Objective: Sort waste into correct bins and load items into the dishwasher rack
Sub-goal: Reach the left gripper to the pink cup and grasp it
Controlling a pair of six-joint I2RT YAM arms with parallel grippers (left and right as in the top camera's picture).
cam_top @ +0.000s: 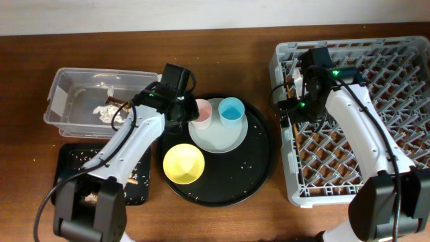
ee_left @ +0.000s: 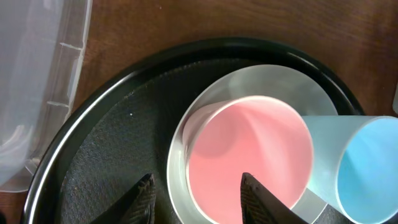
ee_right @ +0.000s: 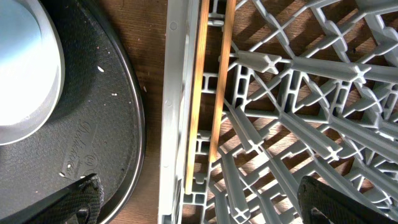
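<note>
The pink cup and blue cup stand on the pale plate, with the yellow bowl beside it. My left gripper is open astride the pink cup's near wall, one finger inside it and the other outside, clear of the wall. My right gripper hangs open over the left edge of the dishwasher rack, above the chopsticks lying inside. The tissue lies in the clear tub. The black bin holds scraps.
Plate, cups and bowl all sit on a large round black tray between the bins and the rack. The blue cup stands just clear of the pink one on its right. A strip of bare wood separates tray and rack.
</note>
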